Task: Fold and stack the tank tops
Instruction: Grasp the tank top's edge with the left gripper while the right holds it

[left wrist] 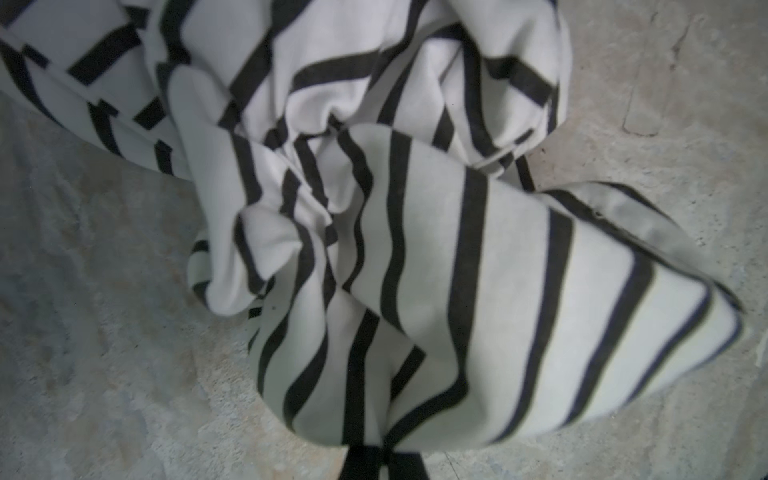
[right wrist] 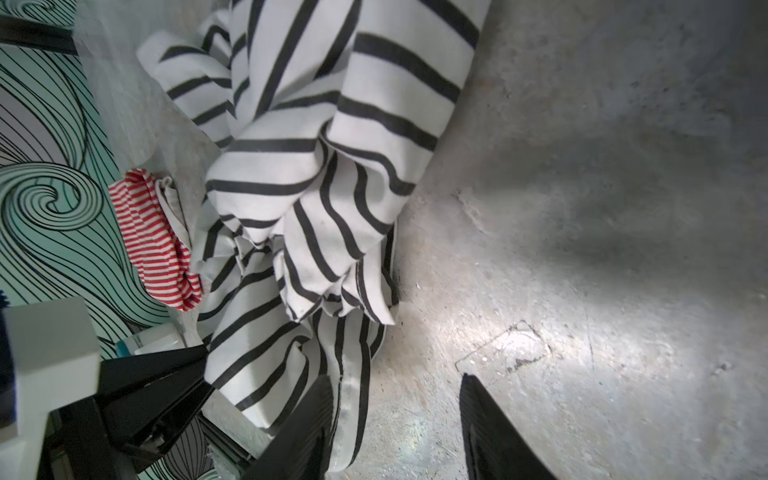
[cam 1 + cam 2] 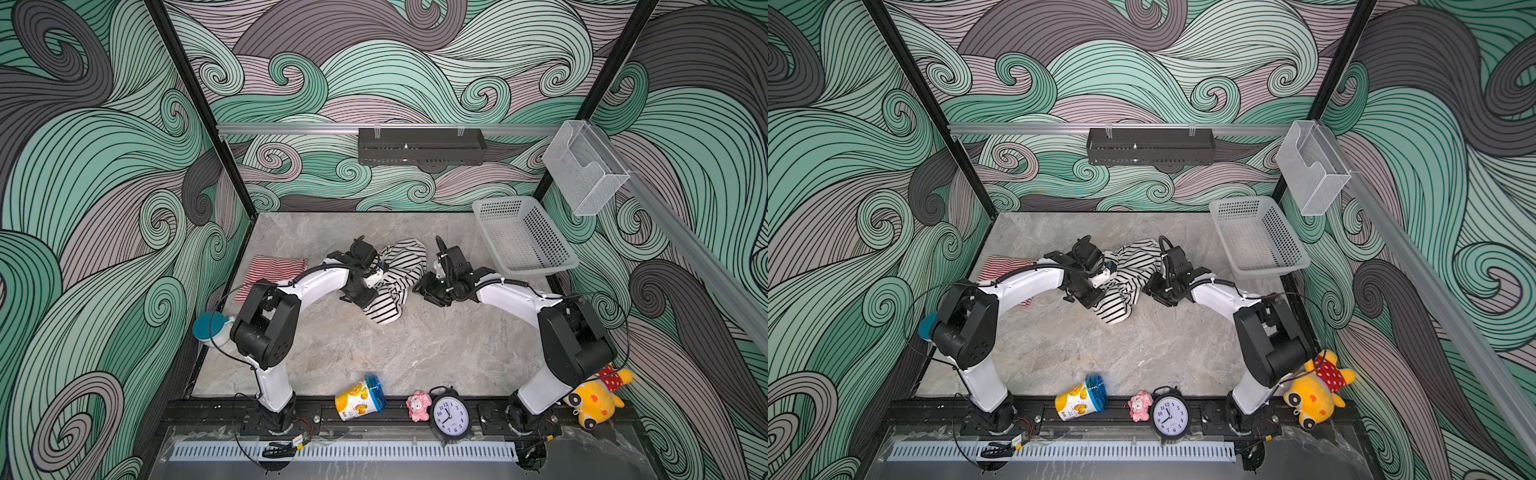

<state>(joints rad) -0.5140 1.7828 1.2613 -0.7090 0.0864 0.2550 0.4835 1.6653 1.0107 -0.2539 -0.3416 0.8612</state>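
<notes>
Left end effector tight on black-striped top, wrist-view.

From the black jaws of the left gripper spread the black-and-white tank top, white with narrow black stripes that bent at every fold. Its pale hem lay just inside one ribbed black jaw of the right gripper, over a tabletop of mottled grey stone flecked with beige. Beyond that cloth from the right jaws, the red-and-white tank top showed fine red and white stripes with cream trim, before a wall of teal and lilac swirls lined in black; well away from both jaws, the plush toy was yellow in red white-dotted cloth.
</notes>
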